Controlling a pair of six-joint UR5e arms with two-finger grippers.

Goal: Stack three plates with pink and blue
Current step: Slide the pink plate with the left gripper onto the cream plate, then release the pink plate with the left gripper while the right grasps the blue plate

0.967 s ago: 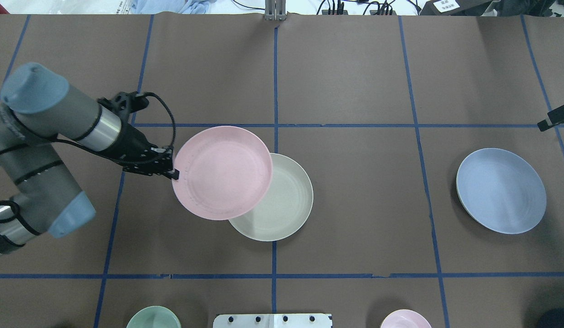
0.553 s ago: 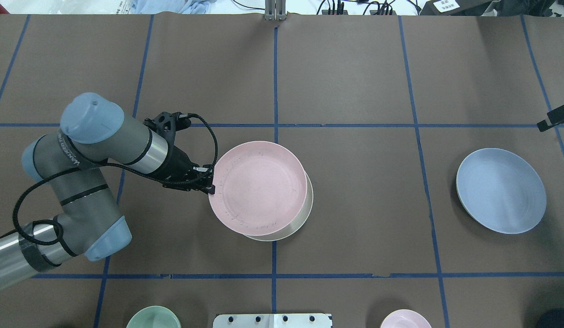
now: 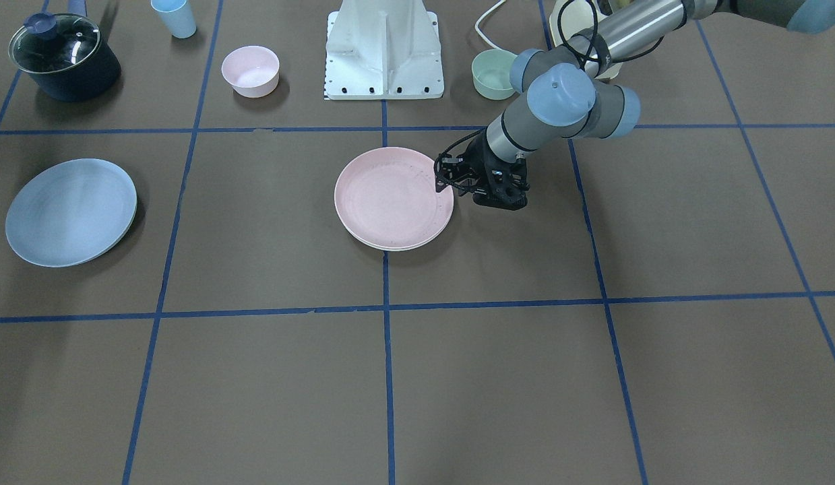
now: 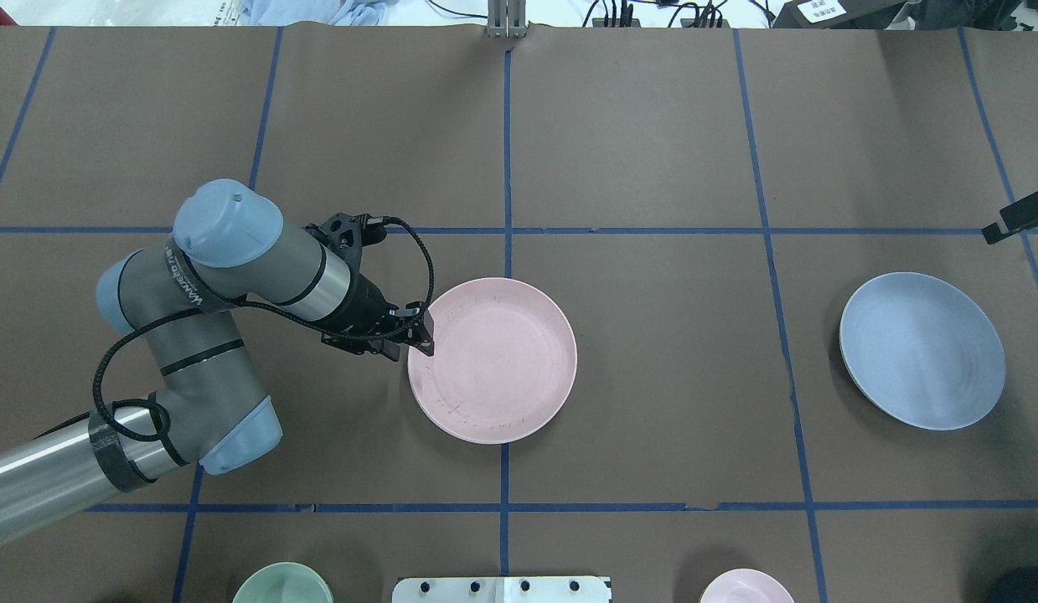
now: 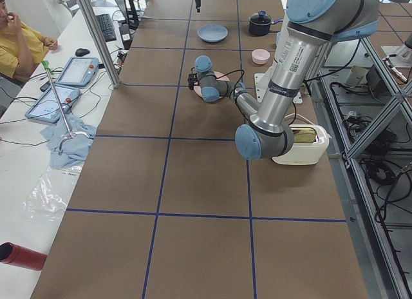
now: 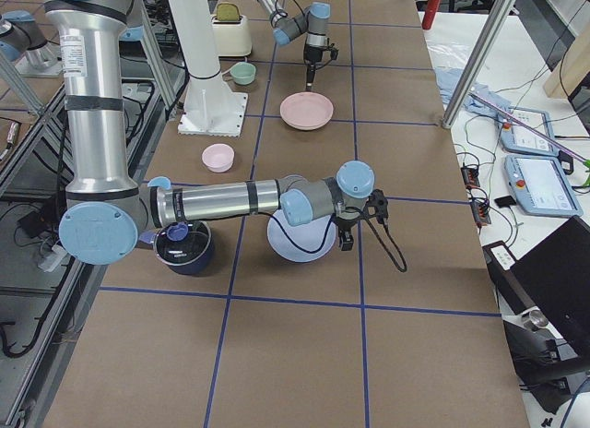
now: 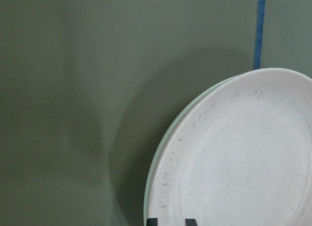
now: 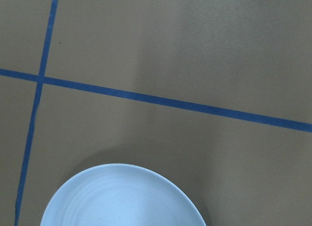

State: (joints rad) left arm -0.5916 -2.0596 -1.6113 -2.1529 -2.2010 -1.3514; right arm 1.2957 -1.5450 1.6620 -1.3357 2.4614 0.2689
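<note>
releasing pink plate (image 4: 493,360) rim | l tool (image 4: 424,342) opening

The pink plate (image 4: 493,360) is lying flat and right side up near the middle of the desk, nesting squarely on the cream-white plate (image 3: 392,248). That lower plate is showing only as a thin pale rim under the pink one (its face is hidden). The pink surface is carrying faint dark scuffs. The blue plate (image 4: 922,350) is resting flat and alone, well apart from the pair, near the desk's right edge.
</note>
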